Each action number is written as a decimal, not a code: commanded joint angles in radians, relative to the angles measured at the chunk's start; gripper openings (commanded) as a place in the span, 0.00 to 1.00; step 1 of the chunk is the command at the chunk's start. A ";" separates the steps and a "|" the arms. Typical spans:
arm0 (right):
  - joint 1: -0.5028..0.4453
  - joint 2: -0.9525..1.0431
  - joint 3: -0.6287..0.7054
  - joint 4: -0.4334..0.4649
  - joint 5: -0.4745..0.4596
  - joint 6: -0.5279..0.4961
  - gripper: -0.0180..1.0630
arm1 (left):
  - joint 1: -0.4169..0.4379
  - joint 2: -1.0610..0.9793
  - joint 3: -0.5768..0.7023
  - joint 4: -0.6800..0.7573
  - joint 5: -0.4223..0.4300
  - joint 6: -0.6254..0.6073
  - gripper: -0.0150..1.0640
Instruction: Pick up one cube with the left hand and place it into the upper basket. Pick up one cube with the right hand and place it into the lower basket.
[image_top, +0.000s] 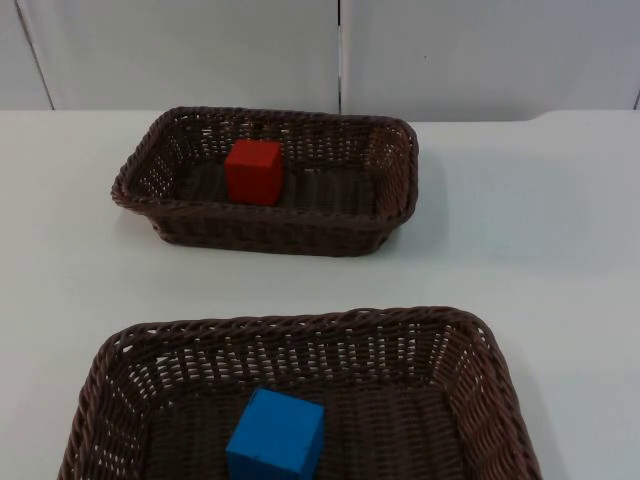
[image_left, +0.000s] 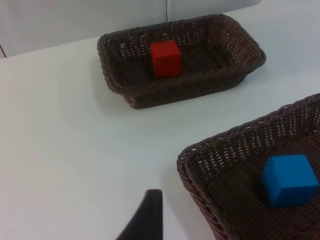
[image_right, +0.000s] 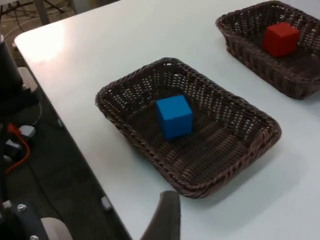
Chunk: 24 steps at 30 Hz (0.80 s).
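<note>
Blue cube is sitting in lower basket; red cube in upper basket beyond — likely light, rigid; pinch opposite flat faces. Both grippers' fingers — cannot tell.

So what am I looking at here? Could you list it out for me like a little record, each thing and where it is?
upper basket: brown wicker, farther back on the table, near the wall
red cube: inside the upper basket
lower basket: brown wicker, nearer the camera
blue cube: inside the lower basket
table: white, bears both baskets
task status: both cubes already lie in baskets
left gripper: a black fingertip above bare table
right gripper: a fingertip near the table's edge
</note>
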 joint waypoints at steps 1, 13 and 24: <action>-0.003 -0.004 0.001 -0.022 0.000 -0.007 0.71 | -0.004 -0.004 0.007 0.006 -0.009 -0.010 0.87; -0.003 -0.004 0.053 -0.028 -0.009 -0.003 0.71 | -0.004 -0.004 0.007 0.037 -0.009 -0.010 0.87; -0.003 -0.004 0.053 -0.028 -0.009 -0.003 0.71 | -0.004 -0.004 0.007 0.037 -0.007 -0.010 0.87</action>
